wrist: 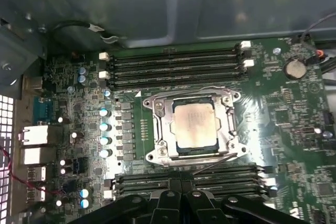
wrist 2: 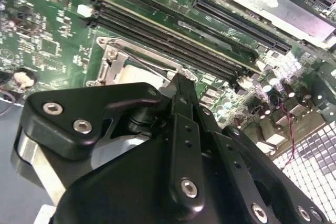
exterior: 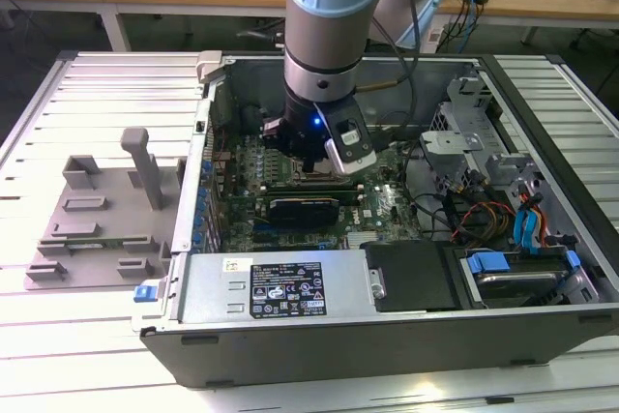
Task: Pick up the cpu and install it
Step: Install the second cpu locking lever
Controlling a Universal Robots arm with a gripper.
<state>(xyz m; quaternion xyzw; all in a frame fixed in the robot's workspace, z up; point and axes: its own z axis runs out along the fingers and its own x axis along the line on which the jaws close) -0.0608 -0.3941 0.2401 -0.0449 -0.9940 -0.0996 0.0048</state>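
The arm reaches down into the open computer case (exterior: 406, 316), its gripper (exterior: 308, 163) hanging low over the green motherboard (exterior: 382, 210) in the exterior view. The cpu (wrist: 195, 125) sits flat inside the socket frame (wrist: 160, 124) in the first wrist view — silver top up, square to the metal bracket around it, with nothing pressed on it. Black memory slots (wrist: 176, 66) run in rows on both long sides of the socket, and a round coin cell (wrist: 295, 68) lies near one corner of the board. The black fingertips (wrist: 181, 205) show at the edge of that same picture, close together and apart from the chip; they are fully closed, and they carry nothing that shows. In the second wrist view the gripper (wrist 2: 181, 85) body blocks most of the socket, and only a corner of the metal frame (wrist 2: 113, 59) peeks out beside it. On the exterior view's left, the grey plastic fixture tray (exterior: 97, 224) rests on the ribbed white counter (exterior: 58, 336), right beside the case. Inside the case, toward the exterior view's right, a tangle of coloured cables (exterior: 484, 215) lies by a blue-latched drive bay (exterior: 522, 278) — and the power supply (exterior: 280, 287) with its label faces up along the near wall.
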